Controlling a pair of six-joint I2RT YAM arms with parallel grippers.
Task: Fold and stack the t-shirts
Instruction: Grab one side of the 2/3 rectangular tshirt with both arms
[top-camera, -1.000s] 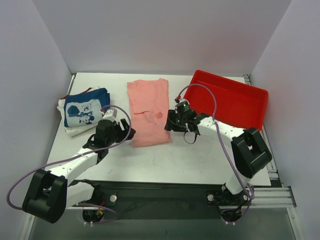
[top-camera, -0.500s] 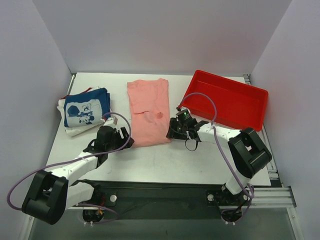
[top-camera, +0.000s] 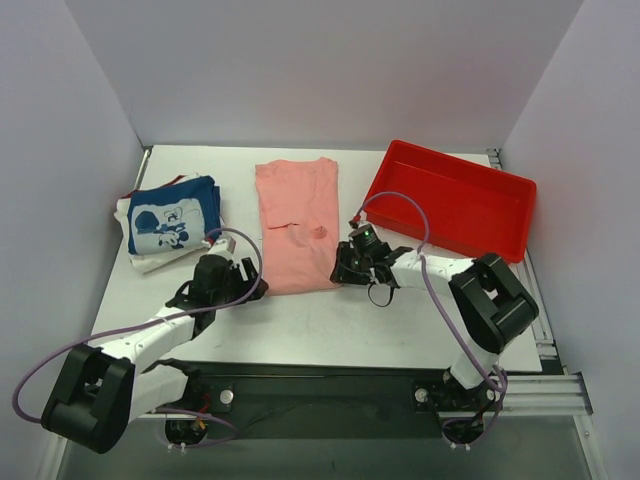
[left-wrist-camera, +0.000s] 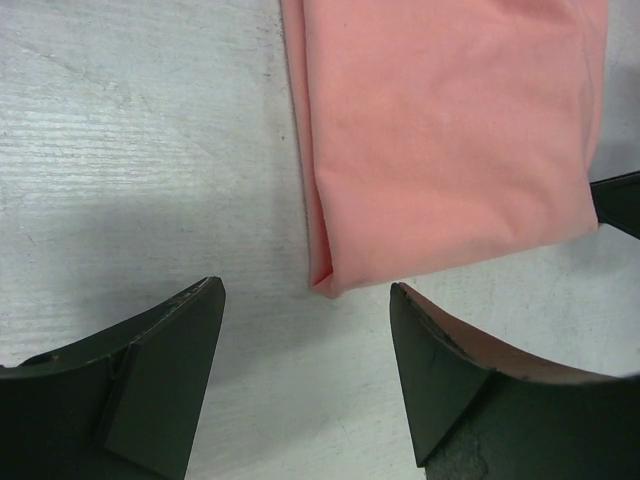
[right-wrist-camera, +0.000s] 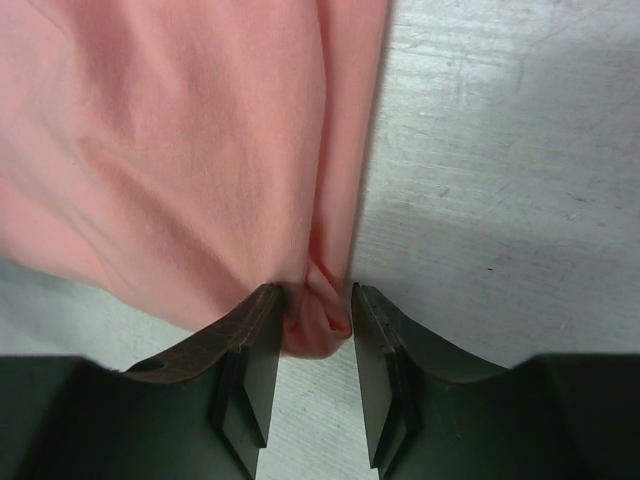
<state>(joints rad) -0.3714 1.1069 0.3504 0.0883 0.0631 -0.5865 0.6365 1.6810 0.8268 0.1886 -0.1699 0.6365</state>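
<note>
The salmon-pink t-shirt (top-camera: 295, 225) lies in the middle of the table, folded into a long strip. My left gripper (top-camera: 253, 284) is open at its near left corner; in the left wrist view the corner (left-wrist-camera: 325, 280) sits just between my spread fingertips (left-wrist-camera: 205, 300). My right gripper (top-camera: 341, 272) is at the near right corner, closing on a bunched bit of pink cloth (right-wrist-camera: 315, 315). The navy t-shirt with the white mouse print (top-camera: 172, 216) lies folded on a white one (top-camera: 150, 262) at the left, red cloth showing behind.
A red plastic tray (top-camera: 500, 235) stands at the back right, close behind my right arm. The shirt stack sits near the left wall. Bare white table (top-camera: 330, 320) lies between the pink shirt and the near edge.
Both grippers have moved toward the near edge, down along the pink shirt's sides to its near corners. The shirt itself lies as before.
</note>
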